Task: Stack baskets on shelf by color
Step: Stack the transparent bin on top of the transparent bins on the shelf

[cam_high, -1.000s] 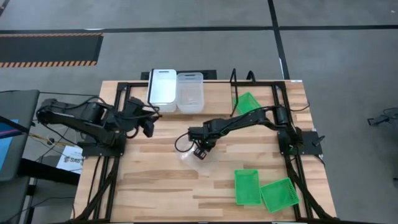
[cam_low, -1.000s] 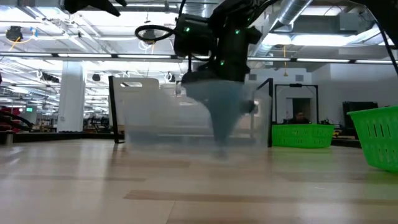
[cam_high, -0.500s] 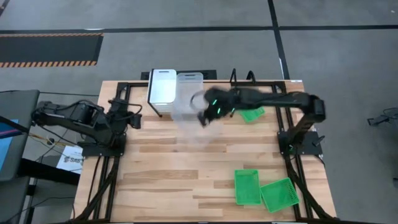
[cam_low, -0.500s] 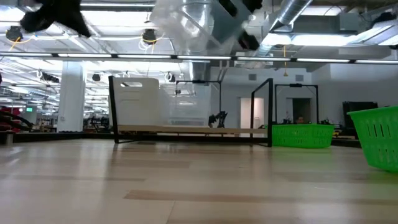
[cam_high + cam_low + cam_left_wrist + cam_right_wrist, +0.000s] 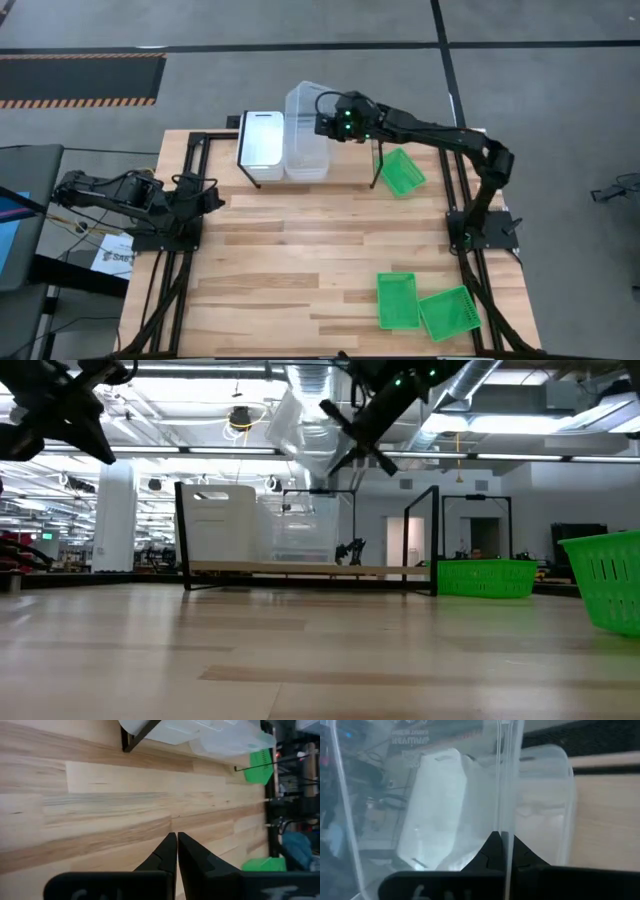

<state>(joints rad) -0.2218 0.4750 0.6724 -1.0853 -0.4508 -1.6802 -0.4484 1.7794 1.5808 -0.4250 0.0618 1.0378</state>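
My right gripper point(image 5: 333, 124) is shut on a clear basket point(image 5: 305, 104), held high over the far edge. Below it the shelf point(image 5: 380, 570) carries a white basket point(image 5: 262, 140) and another clear basket point(image 5: 306, 160) side by side. A green basket point(image 5: 403, 172) lies by the shelf's right end, and two more green baskets point(image 5: 398, 300) point(image 5: 447, 312) lie at the near right. My left gripper point(image 5: 212, 194) is shut on nothing, drawn back near the left edge above the table. My right gripper pinches the clear basket's side wall point(image 5: 504, 820) at its rim, with one finger inside the basket and one outside. The fingers come from the table's right, slanting down. The basket is lifted clear and tilted, above the clear basket on the shelf.
The black metal frame point(image 5: 460, 200) runs along the table's left and right sides and carries both arm bases. The bare wooden tabletop point(image 5: 300, 260) spreads between the shelf and the near green baskets.
My right gripper has swung from the middle of the table up and toward the far edge, rolling as it went. It lifted the clear basket off the table until it hangs tilted over the shelf. My left gripper has drawn back toward the left edge and sunk.
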